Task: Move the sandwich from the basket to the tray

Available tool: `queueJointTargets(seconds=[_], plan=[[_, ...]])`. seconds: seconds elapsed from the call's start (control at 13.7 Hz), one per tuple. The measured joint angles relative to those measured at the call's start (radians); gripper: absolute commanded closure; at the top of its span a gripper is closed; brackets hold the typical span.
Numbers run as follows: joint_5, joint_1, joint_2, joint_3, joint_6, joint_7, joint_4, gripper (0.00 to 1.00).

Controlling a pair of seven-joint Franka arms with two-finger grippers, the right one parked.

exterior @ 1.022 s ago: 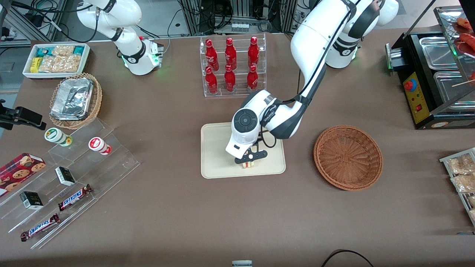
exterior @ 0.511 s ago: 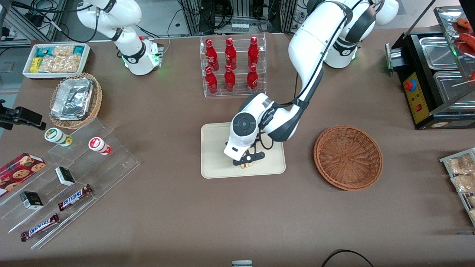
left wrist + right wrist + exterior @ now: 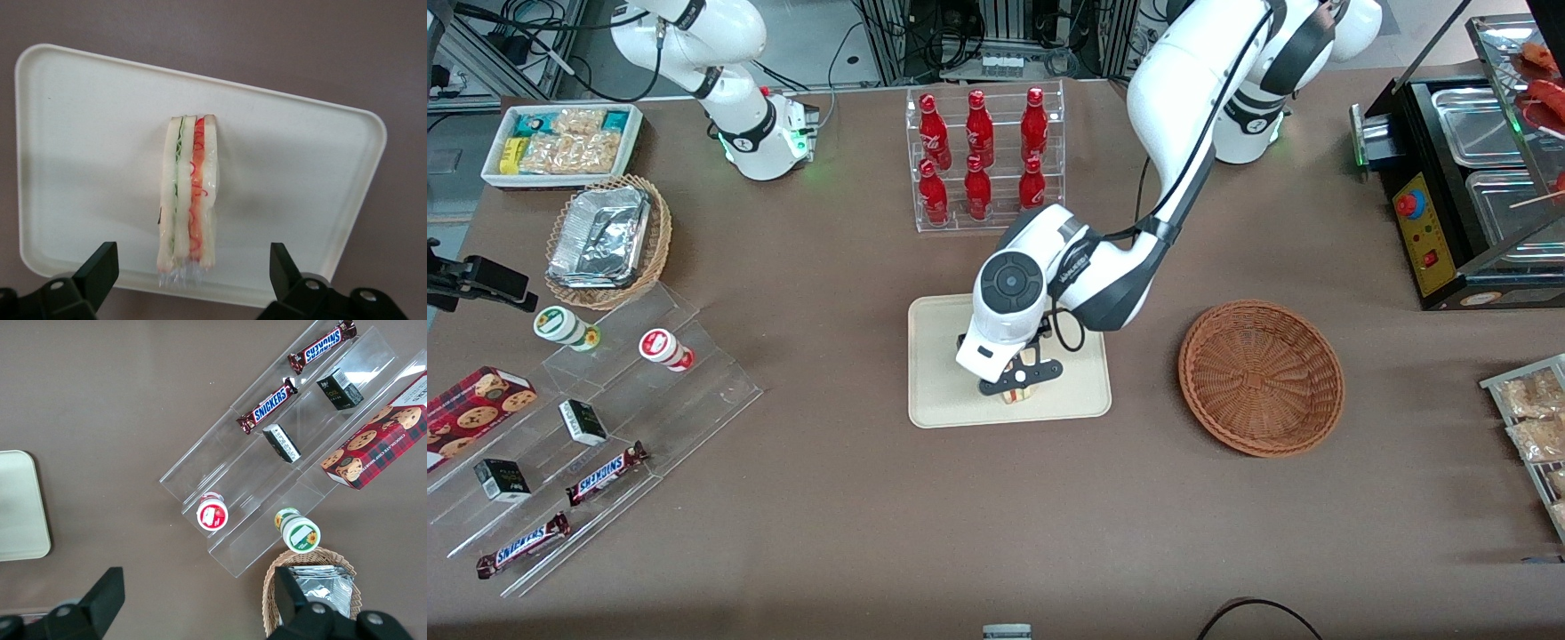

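Note:
The sandwich stands on edge on the cream tray, near the tray's middle; its white bread, red filling and clear wrap show. My left gripper hangs well above it, open, with a black finger on each side and a wide gap to the sandwich. In the front view the gripper covers most of the sandwich on the tray. The reddish-brown basket sits beside the tray, toward the working arm's end, with nothing in it.
A clear rack of red bottles stands farther from the front camera than the tray. Toward the parked arm's end are a tan wicker basket with foil, a white snack bin and an acrylic shelf of snacks. A black appliance stands at the working arm's end.
The gripper has let go of the sandwich, which now stands on the tray. The wrist has lifted slightly and shifted a little away from the front camera.

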Motion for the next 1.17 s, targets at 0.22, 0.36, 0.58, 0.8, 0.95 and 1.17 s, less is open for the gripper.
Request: queueJointTargets(seconds=[0.22,0.36,0.58,0.8,0.95,1.17], plan=[[0.006,0.007,-0.054,0.024,-0.071,0.019,0.004,0.00],[0.015,0.014,-0.082,0.064,-0.134,0.096,0.005,0.00],[0.021,0.019,-0.124,0.164,-0.236,0.228,-0.005,0.00],[0.021,0.064,-0.180,0.252,-0.246,0.333,-0.072,0.00],[0.020,0.136,-0.216,0.258,-0.251,0.429,-0.109,0.00],[0.020,0.207,-0.281,0.259,-0.257,0.559,-0.176,0.00]])
